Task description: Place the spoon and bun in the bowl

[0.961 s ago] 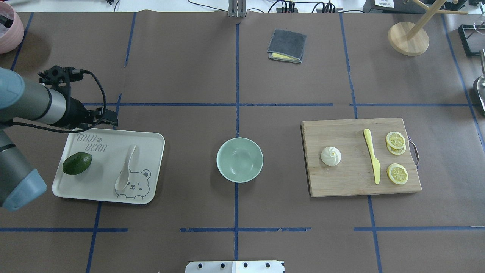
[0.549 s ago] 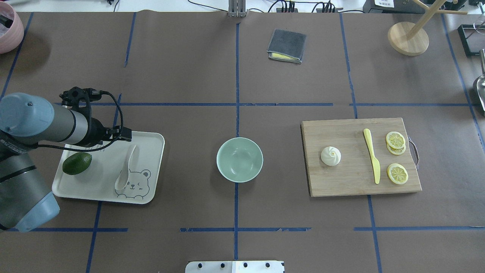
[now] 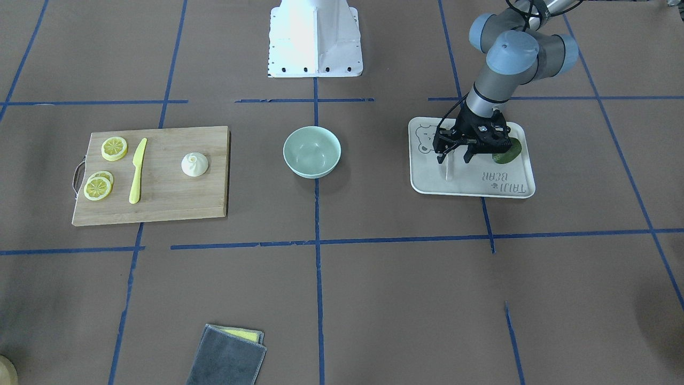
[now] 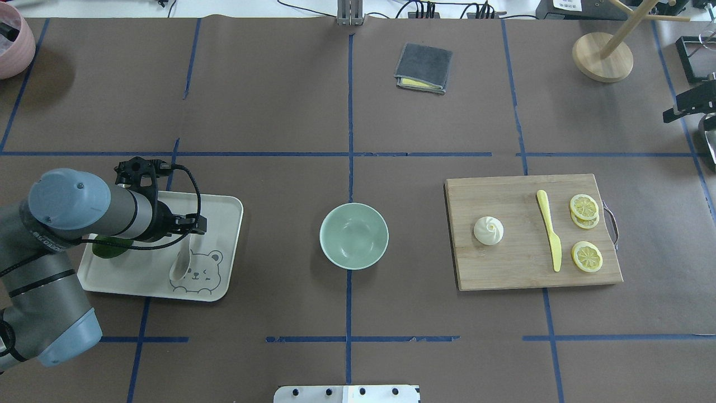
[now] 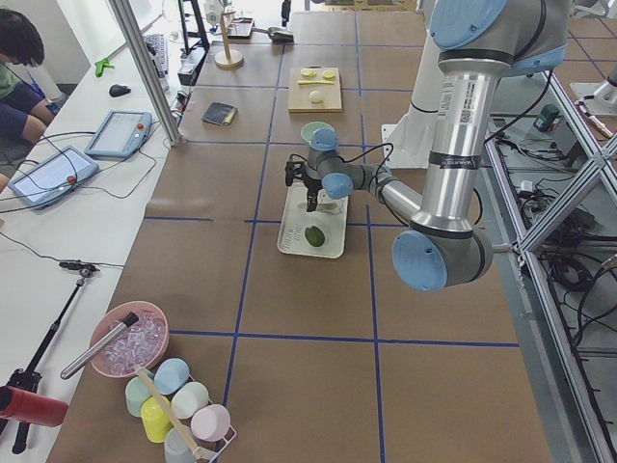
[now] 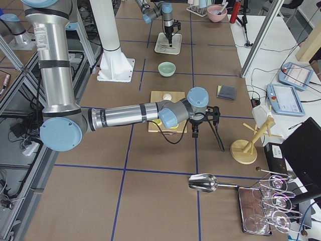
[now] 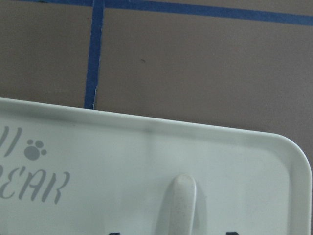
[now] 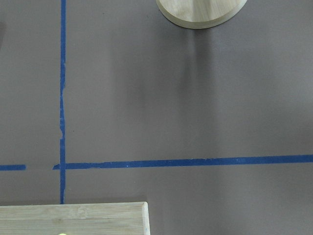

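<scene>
The off-white spoon [image 4: 180, 266] lies on the white tray [image 4: 226, 210] at the left, scoop toward the robot. My left gripper [image 3: 452, 159] is open and low over the tray, one finger on either side of the spoon's handle [image 3: 448, 170]. The left wrist view shows the handle's tip [image 7: 182, 203] between the fingertips. The cream bun [image 4: 488, 230] sits on the wooden cutting board [image 4: 514, 271] at the right. The empty mint-green bowl [image 4: 353, 235] stands in the middle. Only a black part of my right arm [image 4: 689, 104] shows at the right edge; that gripper is open.
A dark green avocado [image 3: 507, 152] lies on the tray, partly under my left arm. A yellow knife [image 4: 550, 229] and lemon slices [image 4: 587, 256] lie on the board. A grey cloth [image 4: 423, 68], a wooden stand [image 4: 602, 56] and a pink bowl [image 4: 11, 39] are at the back.
My left arm has swung toward the robot and over the tray, bringing the open gripper down around the spoon's handle. A part of my right arm has come into view at the right edge.
</scene>
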Robot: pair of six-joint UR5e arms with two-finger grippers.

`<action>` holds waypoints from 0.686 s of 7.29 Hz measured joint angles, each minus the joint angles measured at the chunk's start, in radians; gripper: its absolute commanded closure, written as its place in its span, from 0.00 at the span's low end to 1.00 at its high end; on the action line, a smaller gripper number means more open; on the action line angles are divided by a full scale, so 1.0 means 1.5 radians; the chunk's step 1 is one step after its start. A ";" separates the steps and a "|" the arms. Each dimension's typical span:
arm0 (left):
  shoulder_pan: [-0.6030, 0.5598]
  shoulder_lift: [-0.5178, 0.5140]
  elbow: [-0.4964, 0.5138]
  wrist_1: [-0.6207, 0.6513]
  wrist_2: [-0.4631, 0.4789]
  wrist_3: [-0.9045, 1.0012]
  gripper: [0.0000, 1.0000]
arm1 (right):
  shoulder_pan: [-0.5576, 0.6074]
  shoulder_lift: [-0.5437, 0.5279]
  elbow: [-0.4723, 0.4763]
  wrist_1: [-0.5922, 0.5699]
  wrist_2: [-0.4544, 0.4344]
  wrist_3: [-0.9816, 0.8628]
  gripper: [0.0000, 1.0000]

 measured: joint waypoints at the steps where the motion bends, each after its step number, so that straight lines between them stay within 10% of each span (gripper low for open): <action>1: 0.004 0.000 0.001 0.000 0.001 0.000 0.54 | -0.006 0.002 0.002 0.000 -0.001 0.005 0.00; 5: 0.008 -0.001 0.004 0.002 0.002 0.001 0.54 | -0.013 0.005 0.002 0.000 0.000 0.008 0.00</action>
